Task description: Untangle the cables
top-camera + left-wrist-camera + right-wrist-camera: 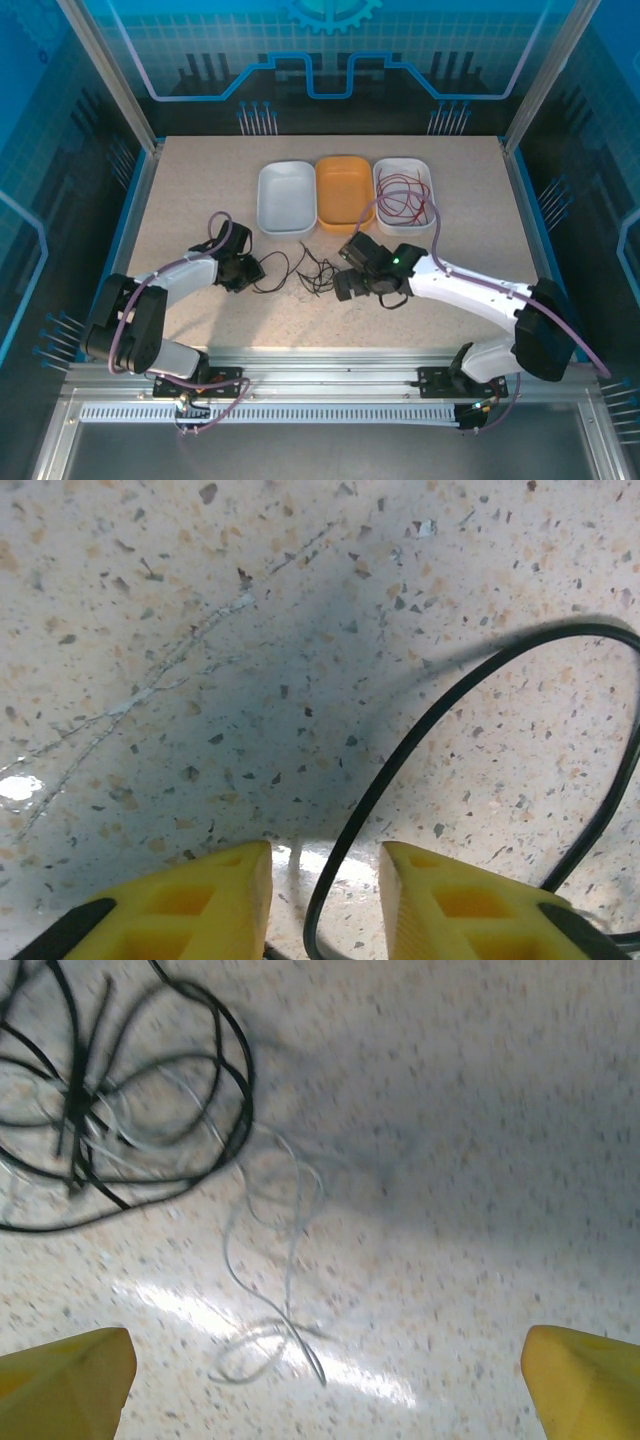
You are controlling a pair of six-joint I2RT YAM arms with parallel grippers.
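- Hand duty first: close the left hand (325,858) squarely on the black cable (420,730) running up between its yellow fingers (200,900); at present partly open, a gap showing either side of the strand, nothing pinched yet.
- Keep the pinch centred and low, to stop so thin a strand sliding off a fingertip.
- Hold the right hand (327,1360) ready as the second anchor: spread wide, gripping nothing, hovering over the pale cable (288,1325) on the speckled surface (480,1160).
- Draw the two hands apart slowly, easing loops out one at a time; risks dragging the whole clump along if yanked.
- Sits between both hands in the overhead view: a small black tangle (312,270), flat on the surface.
- Loops and crosses over itself in the right wrist view, black strands lying over whitish ones; looks thin, limp and quick to snag.
- Lies apart in the rightmost white tray (404,162): a bundle of red cables (400,200), well clear of the knot.
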